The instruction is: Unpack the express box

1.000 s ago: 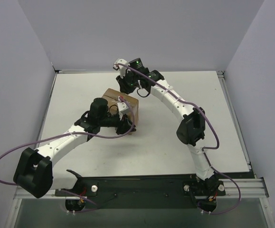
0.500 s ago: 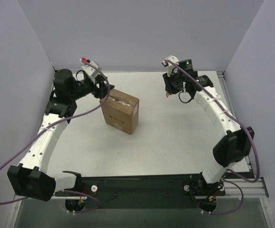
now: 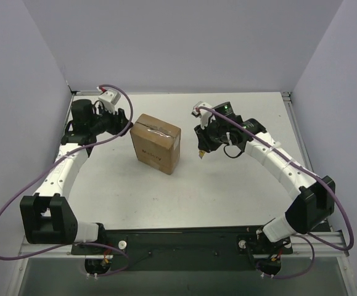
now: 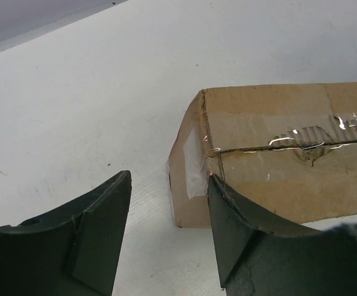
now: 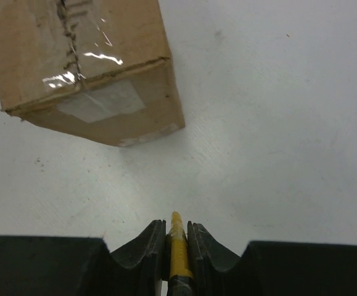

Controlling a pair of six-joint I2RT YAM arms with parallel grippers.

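Our left tool [image 4: 169, 180] stands apart beside the taped express box [image 3: 156, 142] on the tabletop [image 3: 227, 185]; we see our right tool [image 5: 176, 224] clamped on a slim yellow knife [image 5: 177, 254].

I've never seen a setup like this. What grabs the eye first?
A brown cardboard express box, taped shut, sits alone in the middle of the white table. Just to its right, the right gripper pinches a slim yellow tool. The left gripper hangs open by the box's left side, touching nothing.
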